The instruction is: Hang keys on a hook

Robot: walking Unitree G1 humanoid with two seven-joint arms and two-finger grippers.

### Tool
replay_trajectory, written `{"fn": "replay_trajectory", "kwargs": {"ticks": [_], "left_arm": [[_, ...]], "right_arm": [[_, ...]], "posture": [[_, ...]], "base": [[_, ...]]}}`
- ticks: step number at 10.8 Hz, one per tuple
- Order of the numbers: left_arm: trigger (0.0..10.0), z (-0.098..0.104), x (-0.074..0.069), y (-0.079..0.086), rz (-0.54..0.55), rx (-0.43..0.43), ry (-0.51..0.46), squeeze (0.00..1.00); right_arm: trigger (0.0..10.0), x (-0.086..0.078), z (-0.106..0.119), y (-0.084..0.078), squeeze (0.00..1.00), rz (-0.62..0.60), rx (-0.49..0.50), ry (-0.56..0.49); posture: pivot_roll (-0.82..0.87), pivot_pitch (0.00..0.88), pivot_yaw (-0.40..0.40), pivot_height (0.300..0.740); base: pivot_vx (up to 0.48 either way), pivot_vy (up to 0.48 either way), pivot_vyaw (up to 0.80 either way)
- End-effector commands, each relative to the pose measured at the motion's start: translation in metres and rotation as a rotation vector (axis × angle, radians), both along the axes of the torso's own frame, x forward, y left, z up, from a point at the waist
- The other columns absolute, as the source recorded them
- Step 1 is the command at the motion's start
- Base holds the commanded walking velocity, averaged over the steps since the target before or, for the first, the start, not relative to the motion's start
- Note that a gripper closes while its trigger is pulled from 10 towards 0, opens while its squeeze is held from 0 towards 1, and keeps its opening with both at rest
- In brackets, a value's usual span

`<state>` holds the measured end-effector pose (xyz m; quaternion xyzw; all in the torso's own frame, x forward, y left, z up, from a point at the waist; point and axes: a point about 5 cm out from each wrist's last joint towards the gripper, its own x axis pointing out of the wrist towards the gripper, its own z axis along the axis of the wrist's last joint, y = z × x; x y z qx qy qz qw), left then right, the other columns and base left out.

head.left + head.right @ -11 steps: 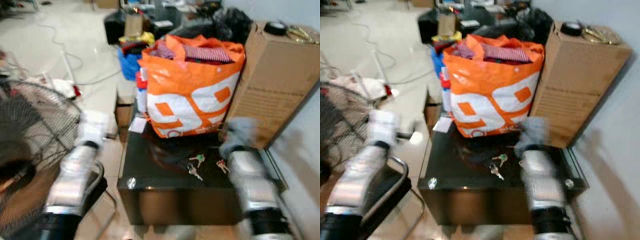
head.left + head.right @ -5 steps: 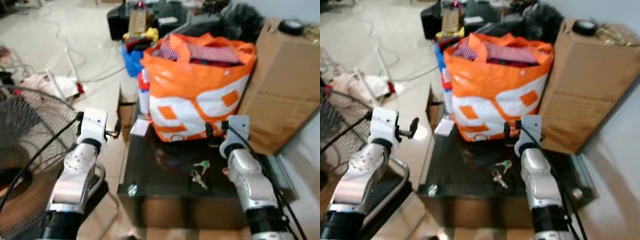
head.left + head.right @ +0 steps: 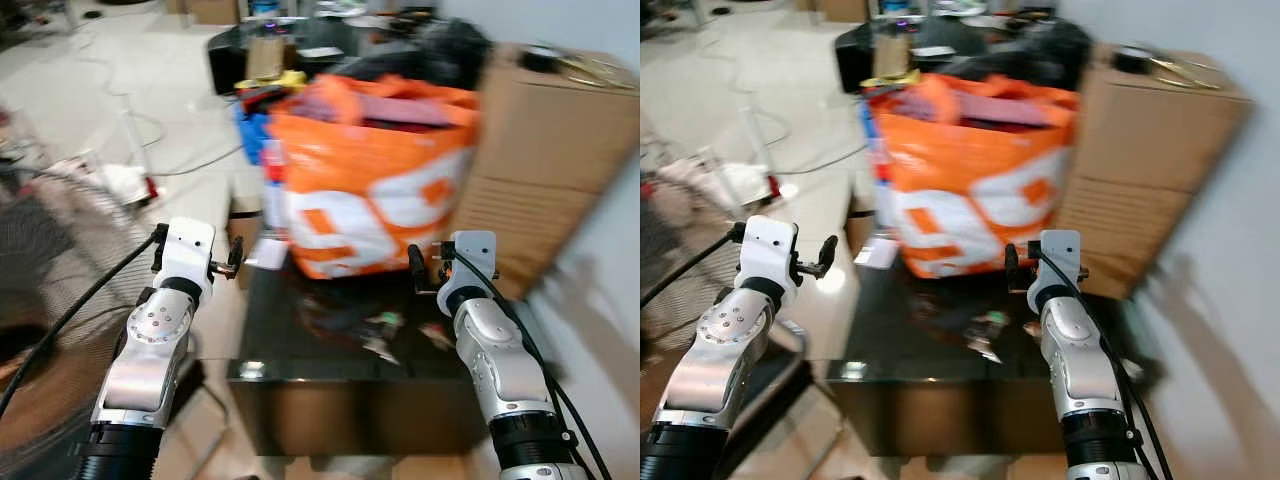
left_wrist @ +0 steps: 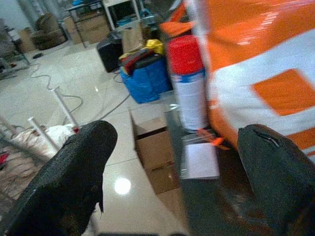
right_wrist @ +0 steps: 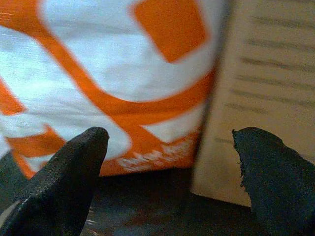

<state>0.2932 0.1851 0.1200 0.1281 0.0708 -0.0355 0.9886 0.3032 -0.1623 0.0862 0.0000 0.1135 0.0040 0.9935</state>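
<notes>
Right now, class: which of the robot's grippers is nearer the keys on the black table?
Right. The right gripper is raised just beyond the keys; the left gripper hangs off the table's left side.

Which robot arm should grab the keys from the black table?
Probably the right. The keys lie on the black table just beside the right gripper, whose jaws are open. The left gripper hangs off the table's edge, over the floor.

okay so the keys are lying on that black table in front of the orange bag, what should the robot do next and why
Probably lower the right pincer toward the keys. They lie loose on the black table, just below and inboard of it, and its fingers are spread with nothing between them. The left pincer sits off the table's edge.
</notes>
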Motion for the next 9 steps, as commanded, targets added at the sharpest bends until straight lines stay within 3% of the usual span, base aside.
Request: {"fn": "replay_trajectory", "kwargs": {"ticks": [1, 2, 9], "left_arm": [[10.0, 0.0011, -0.0008, -0.0022, -0.016, 0.007, -0.01, 0.0], [10.0, 0.0003, -0.0011, -0.003, -0.021, 0.007, -0.009, 0.0], [10.0, -0.0018, -0.0012, -0.0002, 0.0, -0.026, -0.002, 0.0]], "right_arm": [[10.0, 0.0002, 0.0025, -0.0027, 1.0, -0.011, 0.007, -0.013], [10.0, -0.0012, 0.0017, -0.0038, 1.0, -0.015, 0.003, -0.011], [10.0, -0.0027, 0.0, -0.0042, 1.0, -0.018, -0.002, -0.006]], "posture": [[-0.03, 0.0, 0.005, 0.74], [-0.03, 0.0, 0.007, 0.74], [-0.03, 0.0, 0.002, 0.74]], "base": [[0.0, -0.356, 0.0], [0.0, -0.341, 0.0], [0.0, 0.0, 0.0]]}}
